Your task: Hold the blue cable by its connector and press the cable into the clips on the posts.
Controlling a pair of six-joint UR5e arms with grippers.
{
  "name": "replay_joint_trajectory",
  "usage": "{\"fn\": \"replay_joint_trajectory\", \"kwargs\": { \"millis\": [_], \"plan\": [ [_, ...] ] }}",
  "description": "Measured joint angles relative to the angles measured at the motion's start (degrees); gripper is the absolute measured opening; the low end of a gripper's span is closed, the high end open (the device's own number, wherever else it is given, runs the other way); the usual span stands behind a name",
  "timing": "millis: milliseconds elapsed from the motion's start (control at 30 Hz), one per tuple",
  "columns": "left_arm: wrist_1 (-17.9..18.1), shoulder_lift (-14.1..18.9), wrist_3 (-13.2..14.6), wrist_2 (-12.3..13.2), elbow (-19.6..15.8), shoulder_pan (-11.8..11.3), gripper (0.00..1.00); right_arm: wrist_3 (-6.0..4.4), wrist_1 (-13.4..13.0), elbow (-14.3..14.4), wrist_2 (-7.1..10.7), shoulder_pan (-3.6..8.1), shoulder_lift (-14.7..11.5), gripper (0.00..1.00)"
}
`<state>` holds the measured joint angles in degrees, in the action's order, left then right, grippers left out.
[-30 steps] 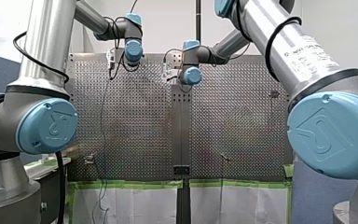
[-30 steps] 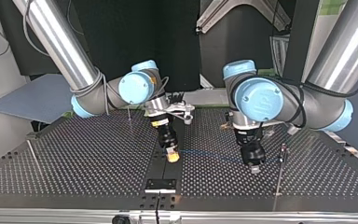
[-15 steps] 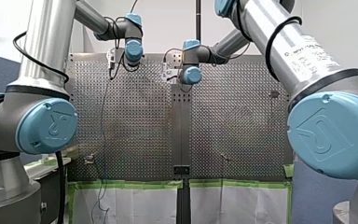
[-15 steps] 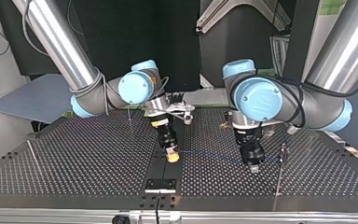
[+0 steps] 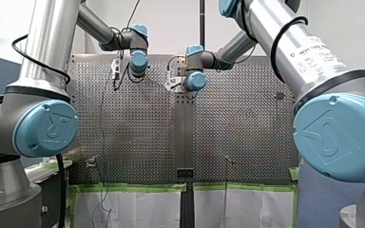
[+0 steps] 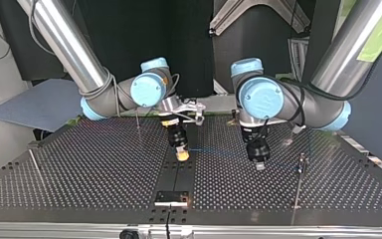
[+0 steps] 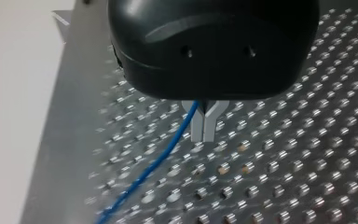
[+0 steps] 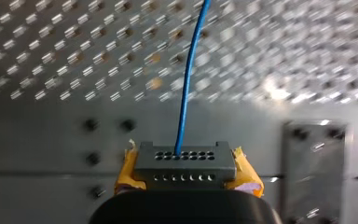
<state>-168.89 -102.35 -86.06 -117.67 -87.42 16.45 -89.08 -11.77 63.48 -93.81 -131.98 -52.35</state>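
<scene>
In the right wrist view my right gripper (image 8: 185, 173) is shut with its yellow pads (image 8: 127, 170) on a grey connector (image 8: 184, 158). The blue cable (image 8: 189, 79) leaves the connector's face and runs ahead over the perforated table. The left wrist view shows my left gripper (image 7: 201, 133) with its pale fingers shut on the blue cable (image 7: 161, 156), which trails off below it. Across the table, my right gripper (image 6: 181, 155) hangs over the middle strip. My left gripper (image 6: 258, 163) is to its right, with the cable (image 6: 214, 150) stretched between them. A clip post (image 6: 301, 162) stands right of my left gripper.
A slanted rod (image 6: 36, 167) stands at the top view's left and a thin post (image 6: 138, 119) rises behind my right arm. A black bracket (image 6: 171, 197) sits on the middle strip near the table's front edge. In the front view, short posts (image 5: 228, 160) stand on the plate.
Both grippers have moved back from the top view's camera and to its left, carrying the stretched cable with them. My left gripper now stands farther from the clip post.
</scene>
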Motion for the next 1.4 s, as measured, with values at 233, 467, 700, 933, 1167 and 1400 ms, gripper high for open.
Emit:
{"fn": "replay_joint_trajectory", "kwargs": {
  "millis": [233, 467, 700, 933, 1167, 1400],
  "plan": [
    [2.3, -0.1, 0.0, 0.0, -3.0, 0.6, 0.00, 0.05, -0.1, 4.1, -1.97, 0.46, 0.0, 0.00],
    [4.3, -2.2, 0.7, -0.7, -5.5, 1.9, 0.00, 0.18, -1.7, 8.1, -2.83, 0.63, 0.0, 0.00],
    [7.4, -5.3, 0.5, -1.4, -8.2, 3.4, 0.00, 0.19, -5.1, 11.7, -3.29, 0.81, 0.0, 0.00],
    [11.3, -5.8, -0.3, -1.4, -10.9, 4.2, 0.00, 0.12, -9.0, 15.6, -4.23, 1.10, 0.0, 0.00],
    [15.6, -5.9, -1.1, -0.8, -15.0, 4.7, 0.00, -0.06, -13.4, 19.9, -5.35, 1.40, 0.0, 0.00],
    [18.6, -8.6, -1.2, -0.7, -16.4, 6.1, 0.00, -0.04, -16.3, 24.4, -7.88, 1.74, 0.1, 0.00]
  ]
}}
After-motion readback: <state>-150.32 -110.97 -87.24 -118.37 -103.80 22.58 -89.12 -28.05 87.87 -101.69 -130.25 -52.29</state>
